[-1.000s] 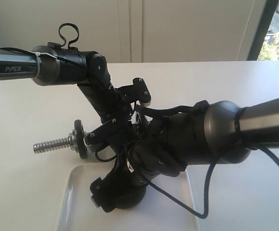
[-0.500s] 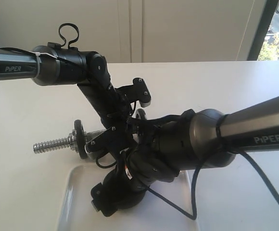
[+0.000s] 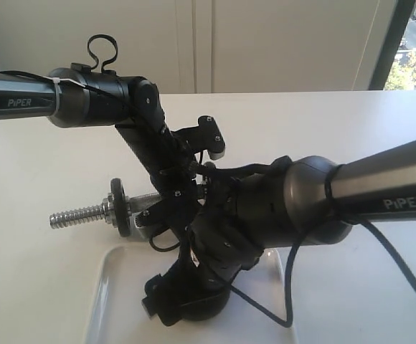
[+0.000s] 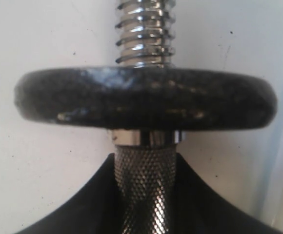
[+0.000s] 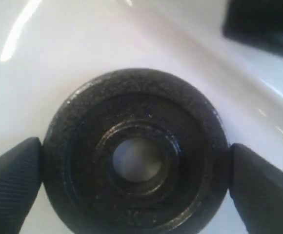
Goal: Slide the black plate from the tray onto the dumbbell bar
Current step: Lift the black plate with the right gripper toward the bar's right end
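Note:
The black plate (image 5: 134, 153) lies flat in the tray (image 5: 58, 58), its centre hole facing my right wrist camera. My right gripper (image 5: 134, 185) straddles it, and one finger (image 5: 14, 180) and the other (image 5: 263, 185) touch opposite sides of its rim. In the exterior view the plate is hidden under the right wrist (image 3: 194, 297), which points down into the tray (image 3: 111, 287). My left gripper (image 4: 144, 204) is shut on the knurled middle of the dumbbell bar (image 4: 144, 180), just behind a black disc (image 4: 146, 100) mounted on it. The bar's threaded end (image 3: 79, 215) sticks out to the left.
The white table (image 3: 36, 165) carries the tray at its front edge. The two arms cross close together above the tray, the left forearm (image 3: 21, 100) coming from the left and the right forearm (image 3: 387, 193) from the right. A cable (image 3: 294, 287) loops beside the right wrist.
The right wrist has shifted slightly and come down over the tray, and its fingers have drawn in a little. The left arm and the bar have not moved.

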Available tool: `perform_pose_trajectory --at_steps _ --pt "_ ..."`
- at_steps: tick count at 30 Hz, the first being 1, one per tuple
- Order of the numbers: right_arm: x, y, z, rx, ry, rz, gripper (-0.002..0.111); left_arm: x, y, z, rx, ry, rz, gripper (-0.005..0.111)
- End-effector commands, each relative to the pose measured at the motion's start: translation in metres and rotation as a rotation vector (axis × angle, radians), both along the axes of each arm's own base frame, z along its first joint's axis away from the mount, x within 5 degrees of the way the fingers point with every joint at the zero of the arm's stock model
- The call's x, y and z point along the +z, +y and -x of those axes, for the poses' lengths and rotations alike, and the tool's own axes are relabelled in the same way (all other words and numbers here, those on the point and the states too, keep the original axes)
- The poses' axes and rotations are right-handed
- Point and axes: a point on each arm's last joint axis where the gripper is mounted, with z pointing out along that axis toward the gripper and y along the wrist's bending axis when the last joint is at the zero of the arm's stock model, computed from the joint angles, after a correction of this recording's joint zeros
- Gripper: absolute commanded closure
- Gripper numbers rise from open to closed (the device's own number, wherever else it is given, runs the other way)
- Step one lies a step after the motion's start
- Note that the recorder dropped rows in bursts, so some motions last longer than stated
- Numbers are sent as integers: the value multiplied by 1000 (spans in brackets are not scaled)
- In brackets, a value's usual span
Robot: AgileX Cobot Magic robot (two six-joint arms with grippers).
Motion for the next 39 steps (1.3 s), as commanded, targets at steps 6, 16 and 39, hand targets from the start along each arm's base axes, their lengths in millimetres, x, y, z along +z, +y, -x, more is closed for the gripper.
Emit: perform_pose_trajectory --at_steps 6,16,39 --pt "80 -29 14 9 -115 -28 108 48 1 3 33 -84 112 107" --pt "134 -98 -16 -133 -250 -74 108 57 3 6 25 -80 113 107" --pt "88 -216 -101 -274 -18 -595 108 83 10 17 -4 -87 121 107"
